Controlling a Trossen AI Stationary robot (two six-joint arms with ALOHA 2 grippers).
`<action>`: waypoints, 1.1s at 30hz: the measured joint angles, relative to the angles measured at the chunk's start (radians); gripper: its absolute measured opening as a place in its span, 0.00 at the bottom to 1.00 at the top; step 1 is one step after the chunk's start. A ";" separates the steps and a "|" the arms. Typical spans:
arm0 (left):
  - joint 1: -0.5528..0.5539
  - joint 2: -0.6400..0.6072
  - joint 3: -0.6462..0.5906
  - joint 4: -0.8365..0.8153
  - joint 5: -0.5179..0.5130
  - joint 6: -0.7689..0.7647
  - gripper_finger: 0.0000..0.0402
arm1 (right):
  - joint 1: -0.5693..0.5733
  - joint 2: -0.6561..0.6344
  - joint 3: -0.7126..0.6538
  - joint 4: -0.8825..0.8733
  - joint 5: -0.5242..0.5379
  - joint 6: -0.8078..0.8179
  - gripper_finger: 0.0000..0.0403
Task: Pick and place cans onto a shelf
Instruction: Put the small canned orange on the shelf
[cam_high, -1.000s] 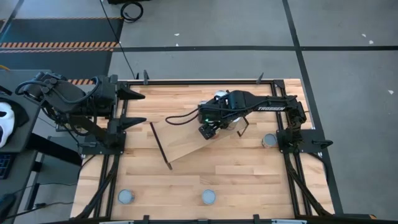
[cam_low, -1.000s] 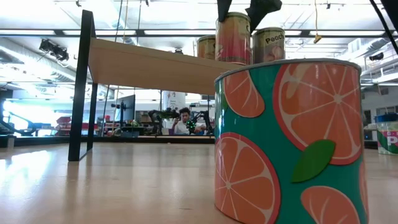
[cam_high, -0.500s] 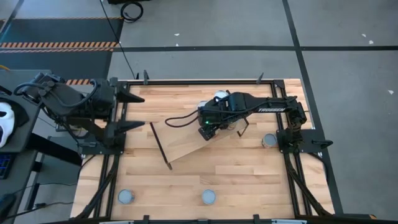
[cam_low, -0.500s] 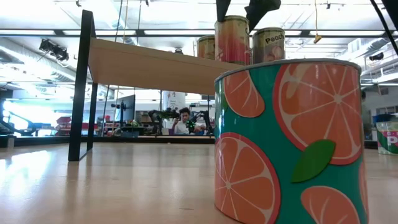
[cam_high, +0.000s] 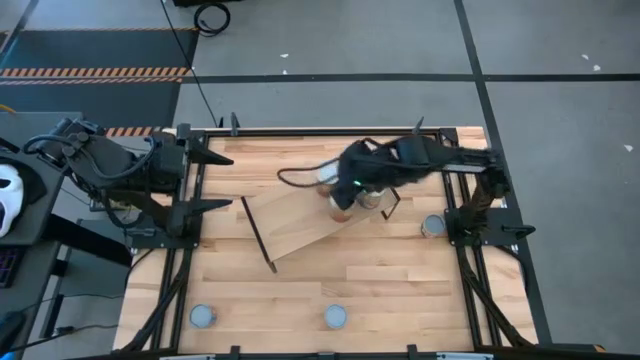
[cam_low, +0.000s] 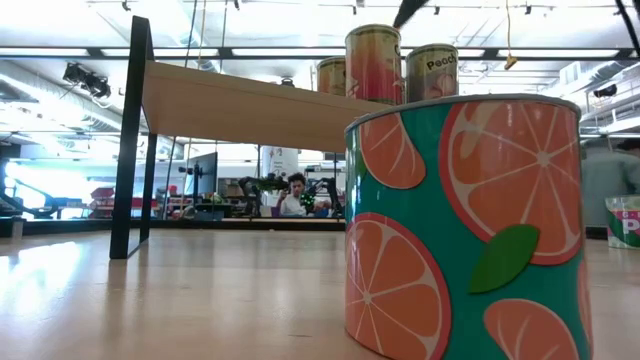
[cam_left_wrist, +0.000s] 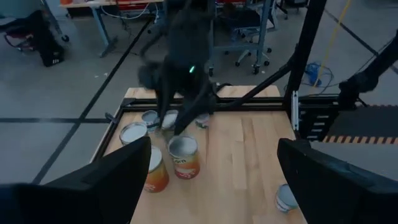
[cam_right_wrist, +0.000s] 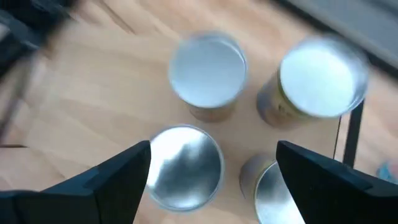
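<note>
The shelf (cam_high: 300, 222) is a light-wood plank on black rod frames and stands slantwise at the table's middle. Several cans stand upright on their bases at its right end (cam_high: 341, 206). In the right wrist view I see their silver tops (cam_right_wrist: 207, 68) from above. In the low view they stand on the plank (cam_low: 373, 62). My right gripper (cam_high: 344, 190) hangs open and empty above these cans (cam_right_wrist: 212, 149) and touches none of them. My left gripper (cam_high: 215, 180) is open and empty at the table's left edge (cam_left_wrist: 211, 162).
Loose cans stand on the table: one by the right arm's base (cam_high: 433, 226) and two near the front edge (cam_high: 203, 316) (cam_high: 335, 316). An orange-patterned can (cam_low: 460, 230) fills the low view close to the camera. A person sits in the room far behind the table (cam_low: 296, 195).
My right gripper has risen from just above the cans on the shelf and has gone a little toward the table's far edge. In the low view its fingers have almost left the picture upward. The cans stand on the shelf as before.
</note>
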 joint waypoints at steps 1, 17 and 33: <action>-0.005 0.001 -0.007 -0.002 0.010 0.011 0.89 | 0.030 -0.013 0.001 0.012 0.039 -0.014 0.88; -0.114 0.043 -0.511 0.109 0.245 -0.057 0.89 | 0.490 0.206 0.001 -0.018 -0.212 -0.367 0.87; -0.339 0.278 -0.572 0.262 0.298 -0.569 0.89 | 0.567 0.493 0.000 0.126 -0.319 -0.504 0.87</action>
